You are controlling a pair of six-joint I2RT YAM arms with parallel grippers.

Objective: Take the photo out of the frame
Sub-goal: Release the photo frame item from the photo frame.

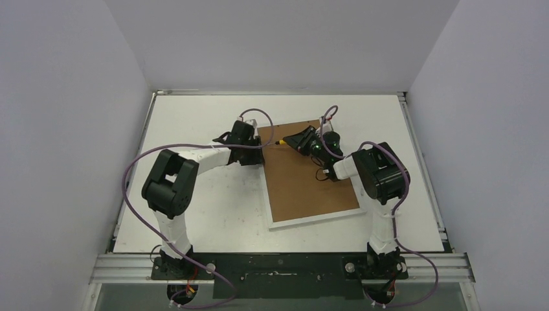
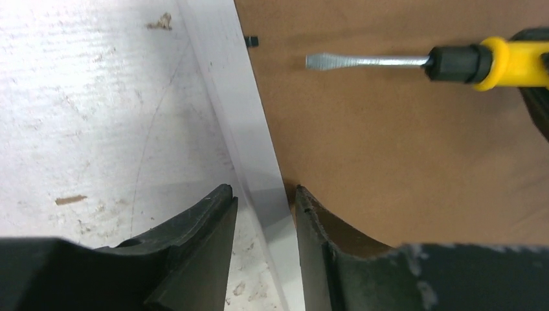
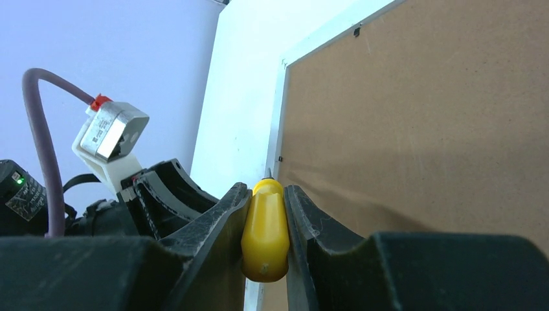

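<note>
Frame lies face down on the table, right of centre. Its brown back panel faces up, and the white border shows along the left and near edges. Photo: not visible, the back panel covers it.

Left gripper sits at the frame's left edge, toward the far corner. Its jaws are partly apart and straddle the white border, one finger over the table and the other over the brown panel. It has hold of nothing.

Right gripper is clamped on the yellow handle of a screwdriver, held low over the panel near the far left corner. The flat blade points at the left edge. The tip is short of the border and near a small black tab at the panel's rim. Whether the blade touches the panel: cannot tell.
</note>
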